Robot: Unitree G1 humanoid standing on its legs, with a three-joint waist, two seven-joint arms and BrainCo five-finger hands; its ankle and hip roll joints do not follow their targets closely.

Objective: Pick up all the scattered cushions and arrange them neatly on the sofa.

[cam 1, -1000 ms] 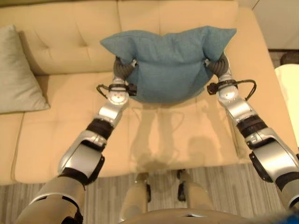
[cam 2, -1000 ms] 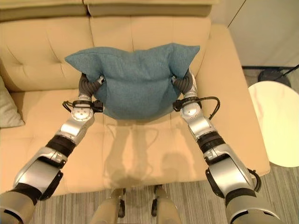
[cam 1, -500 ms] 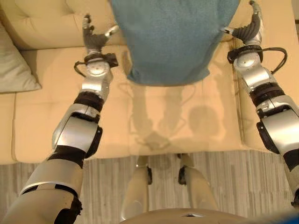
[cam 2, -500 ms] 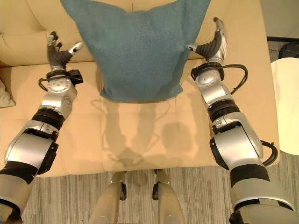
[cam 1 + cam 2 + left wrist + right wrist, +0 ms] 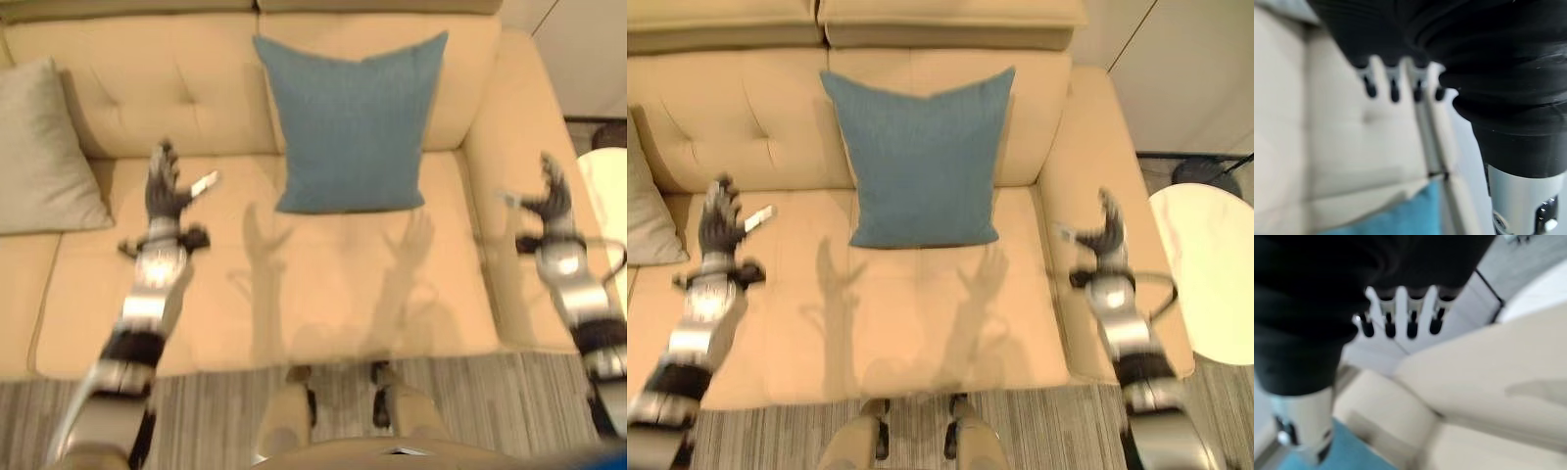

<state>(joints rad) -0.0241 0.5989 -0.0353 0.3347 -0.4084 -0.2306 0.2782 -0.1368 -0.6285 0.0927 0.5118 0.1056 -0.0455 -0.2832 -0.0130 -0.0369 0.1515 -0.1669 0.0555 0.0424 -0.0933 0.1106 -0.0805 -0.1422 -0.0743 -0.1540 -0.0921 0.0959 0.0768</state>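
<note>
Cushion (image 5: 351, 122) now leans on sofa (image 5: 137, 98) backrest, hands released.

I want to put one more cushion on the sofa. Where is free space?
Free: the backrest between the grey cushion and the blue cushion, and the seat in front of it. Both sofa ends are tighter.
</note>
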